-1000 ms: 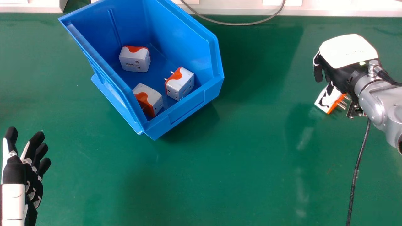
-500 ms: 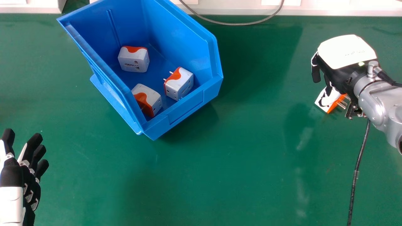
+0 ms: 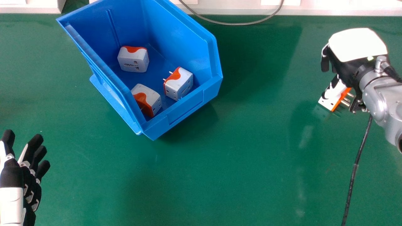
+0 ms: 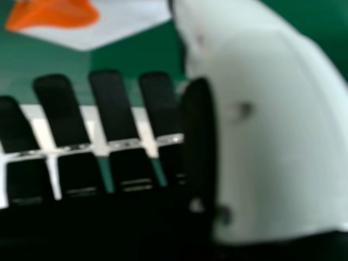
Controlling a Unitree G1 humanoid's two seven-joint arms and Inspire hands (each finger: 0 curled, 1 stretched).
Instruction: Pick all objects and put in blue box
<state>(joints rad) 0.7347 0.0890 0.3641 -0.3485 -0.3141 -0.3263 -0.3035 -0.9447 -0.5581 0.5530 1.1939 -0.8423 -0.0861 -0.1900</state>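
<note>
The robot's right hand grips a white-and-orange plug adapter between thumb and fingers at the right of a green bench. Over the last half second the hand has shifted slightly to the right and toward the far side, and the adapter has travelled with it, its lower corner seemingly still on the surface. That suggests the grasp has taken and the lift has yet to begin, with the carry to the box still to come.

The silver forearm enters from the right, the back of the hand turned up and its fingers reaching down on the adapter's far side, the metal pins pointing right, toward the wrist. Well to the left, the blue box holds three more adapters: one farthest back, one at the right and one nearest. The left hand waits at the near left, relaxed and empty. A sound next move would be raising the adapter above the box's wall before swinging left.
</note>
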